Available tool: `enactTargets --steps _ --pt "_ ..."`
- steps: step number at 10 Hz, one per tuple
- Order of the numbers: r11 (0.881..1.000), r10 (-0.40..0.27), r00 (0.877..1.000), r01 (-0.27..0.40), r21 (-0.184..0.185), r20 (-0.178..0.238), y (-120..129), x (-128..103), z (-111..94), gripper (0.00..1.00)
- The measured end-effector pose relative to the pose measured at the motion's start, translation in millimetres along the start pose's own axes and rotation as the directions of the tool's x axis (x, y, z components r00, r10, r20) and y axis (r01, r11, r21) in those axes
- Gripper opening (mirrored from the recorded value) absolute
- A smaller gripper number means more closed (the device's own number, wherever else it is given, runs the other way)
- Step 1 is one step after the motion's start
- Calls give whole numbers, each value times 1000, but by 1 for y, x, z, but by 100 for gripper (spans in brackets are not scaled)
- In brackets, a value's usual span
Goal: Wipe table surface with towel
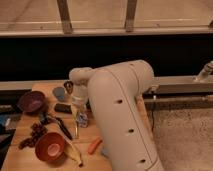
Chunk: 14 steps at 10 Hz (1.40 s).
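The wooden table (30, 157) fills the lower left. My big white arm (120, 115) reaches over its right half and bends down near the middle. The gripper (80, 114) hangs low over the table, just right of a black flat item (62, 107), with a small clear object right at it. I see no towel; the arm hides the table's right part.
On the table are a purple bowl (32, 100), a blue cup (59, 93), a small metal cup (68, 86), dark grapes (32, 132), black utensils (62, 127), a red bowl (49, 146), a banana (74, 153) and an orange carrot-like item (94, 145). A dark wall and rail run behind.
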Motion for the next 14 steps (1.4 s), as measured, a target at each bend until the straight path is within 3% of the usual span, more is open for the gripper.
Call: enactTargets --steps 3,6,8,11,14 --pt "999 29 1000 -29 -14 0 5 26 7 17" --pt "992 113 994 -112 -51 12 -17 76 13 17" --pt "984 161 986 -158 -83 32 -42 93 12 17" --pt "985 157 986 -152 -87 56 -53 79 3 17" --pt "993 89 993 -82 -90 75 -35 28 -2 17"
